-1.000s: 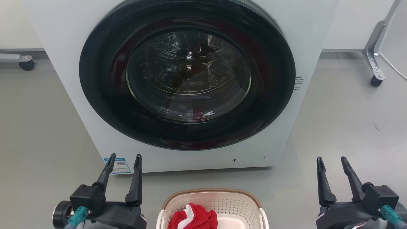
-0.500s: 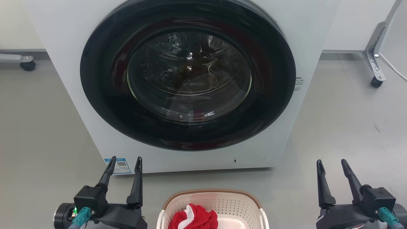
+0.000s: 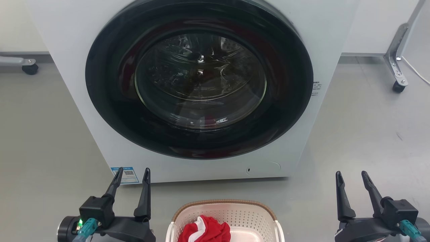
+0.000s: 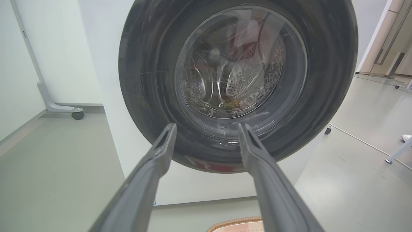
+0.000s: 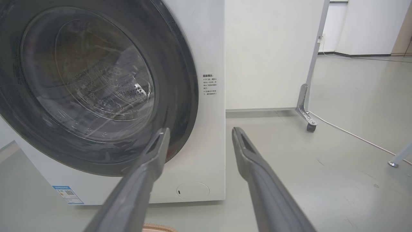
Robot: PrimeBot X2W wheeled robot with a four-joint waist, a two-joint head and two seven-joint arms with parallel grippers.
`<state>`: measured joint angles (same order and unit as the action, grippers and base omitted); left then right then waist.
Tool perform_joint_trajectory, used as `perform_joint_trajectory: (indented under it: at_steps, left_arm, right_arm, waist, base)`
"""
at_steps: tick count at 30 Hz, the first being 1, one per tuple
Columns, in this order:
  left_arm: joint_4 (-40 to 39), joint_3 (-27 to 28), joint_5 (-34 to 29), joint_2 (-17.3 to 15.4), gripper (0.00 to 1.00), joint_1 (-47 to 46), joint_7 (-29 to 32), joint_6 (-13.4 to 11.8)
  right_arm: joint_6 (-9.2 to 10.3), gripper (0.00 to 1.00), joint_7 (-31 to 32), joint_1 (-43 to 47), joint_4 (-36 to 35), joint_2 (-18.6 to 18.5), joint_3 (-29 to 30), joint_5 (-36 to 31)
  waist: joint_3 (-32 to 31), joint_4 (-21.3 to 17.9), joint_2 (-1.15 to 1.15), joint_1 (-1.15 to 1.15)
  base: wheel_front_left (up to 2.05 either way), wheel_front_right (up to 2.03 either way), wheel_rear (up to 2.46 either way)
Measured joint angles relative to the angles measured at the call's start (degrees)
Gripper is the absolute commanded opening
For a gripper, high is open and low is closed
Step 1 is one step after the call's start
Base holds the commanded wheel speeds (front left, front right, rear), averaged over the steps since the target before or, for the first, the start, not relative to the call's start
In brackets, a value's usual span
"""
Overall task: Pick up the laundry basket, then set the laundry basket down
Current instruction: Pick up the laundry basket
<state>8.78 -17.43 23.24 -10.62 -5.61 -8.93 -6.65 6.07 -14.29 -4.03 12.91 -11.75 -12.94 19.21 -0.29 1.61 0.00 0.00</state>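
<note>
Both arms idle: left gripper [image 3: 133, 170] has its fingers spread with nothing between them, and right gripper [image 3: 351, 173] is likewise spread and empty. The laundry basket [image 3: 223, 202] sits on the grey floor [image 3: 362, 134] between the two grippers, nearer the robot than their fingertips and apart from both, ungripped. The bottom edge of the head view cuts it off: only the brown far rim, the perforated far wall and the tops of the white side handles show. A red and white cloth [image 3: 205, 230] is bunched inside, its lower part cut off; what garment it is can't be told. In the left wrist view a sliver of rim pokes in at the bottom beside the right-hand finger; in the right wrist view a smaller sliver shows beside the left-hand finger. The washing machine [image 3: 67, 67] stands just ahead of both sets of fingertips, its top cut off, its door [image 3: 198, 77] shut. Glare on the glass hides most of the inside; there is something reddish, unclear. A blue sticker [image 3: 127, 175] sits behind the left gripper's outer fingertip, partly covered, its text unreadable.
</note>
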Motion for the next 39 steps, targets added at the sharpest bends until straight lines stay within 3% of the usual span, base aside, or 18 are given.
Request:
perform_joint_trajectory:
  at_steps: [19,32,39]
  left_arm:
    - [-0.19,0.14,0.02,0.69,1.0,0.16,1.04,-0.21]
    - [1.76,-0.2,0.89,1.79,1.0,-2.69,2.35,0.19]
    - [4.74,-0.52,1.42,2.19,1.0,-5.88,3.31,1.68]
  right_arm:
    - [-0.11,1.0,0.04,-0.13,0.1,0.01,-0.34,0.02]
    - [-0.91,1.0,1.62,-4.4,1.55,0.4,-1.51,0.02]
    - [-1.3,1.0,2.59,-7.42,3.71,1.0,-1.94,0.02]
  waist:
    - [1.98,0.21,0.0,0.0]
    - [9.36,0.18,0.0,0.01]
    - [14.59,-0.02,0.0,0.01]
  base:
    - [0.0,0.0,0.0]
    - [0.0,0.0,0.0]
    - [0.0,0.0,0.0]
